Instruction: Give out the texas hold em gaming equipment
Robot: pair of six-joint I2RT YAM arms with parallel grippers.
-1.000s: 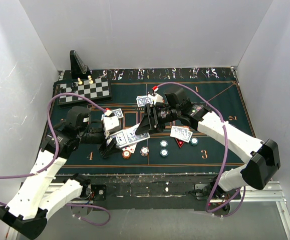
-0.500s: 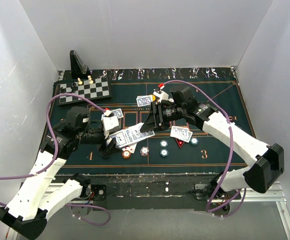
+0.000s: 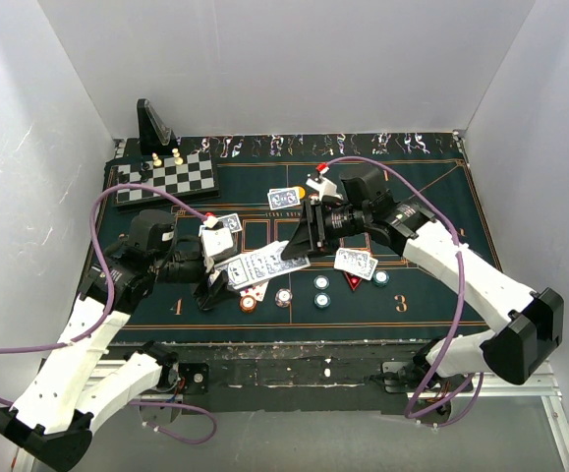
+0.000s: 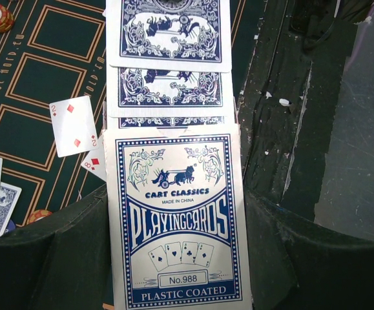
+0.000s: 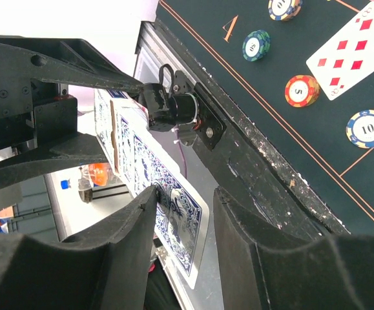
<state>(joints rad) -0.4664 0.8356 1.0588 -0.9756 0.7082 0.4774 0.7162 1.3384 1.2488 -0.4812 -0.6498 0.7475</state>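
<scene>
The left gripper (image 3: 217,280) has its jaws clamped on the flanks of a Cart Classics card box (image 4: 174,219). It holds the box over the near middle of the green felt surface (image 3: 431,290), and several blue-backed cards (image 4: 168,87) are fanned out of the box's open end. The right gripper (image 5: 185,194) meets that fan from the far side. Its jaws stand partly apart astride the end of the outermost card (image 5: 177,223), and a gap shows beside the card, so no pinch is visible yet.

Judged from the layout, dealing is under way but unfinished. Dealt cards (image 3: 356,262) lie in small sets at four spots on the felt, while the place marked 4, by the left arm, shows none that can be seen. Most of the poker chips (image 3: 321,282) sit in a loose row near the front edge and are not shared out among the numbered places. That leaves more cards to draw and place, and after them probably the chips.
</scene>
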